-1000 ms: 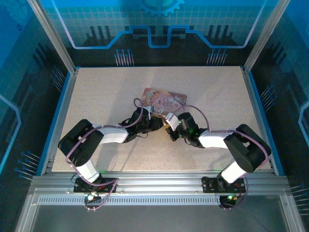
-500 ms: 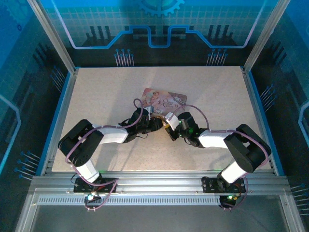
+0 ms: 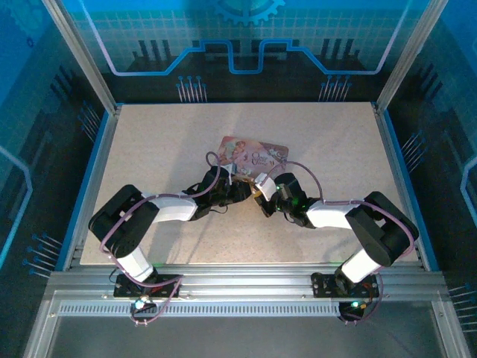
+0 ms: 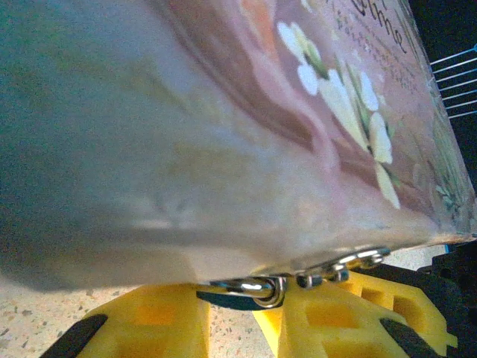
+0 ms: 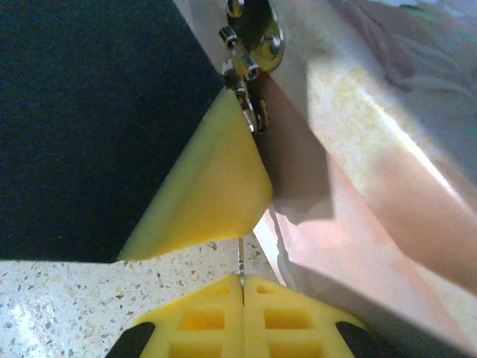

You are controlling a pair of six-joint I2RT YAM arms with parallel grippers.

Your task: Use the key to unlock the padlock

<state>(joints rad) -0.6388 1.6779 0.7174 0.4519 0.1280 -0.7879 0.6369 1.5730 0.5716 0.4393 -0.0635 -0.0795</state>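
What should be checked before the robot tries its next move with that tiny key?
1. Right gripper pinches key: ok.
2. Padlock sits at left gripper tips: ok.
3. Left gripper grips padlock firmly: cannot tell.
4. Key lined up with keyhole: cannot tell, keyhole hidden.
5. Key inside padlock: not ok, they look apart in the right wrist view.
6. Box lies on table: ok.

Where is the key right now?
Right wrist view: the thin metal key pokes up from the right gripper's shut yellow fingers, beside the pink cartoon-printed box, below the silvery padlock.
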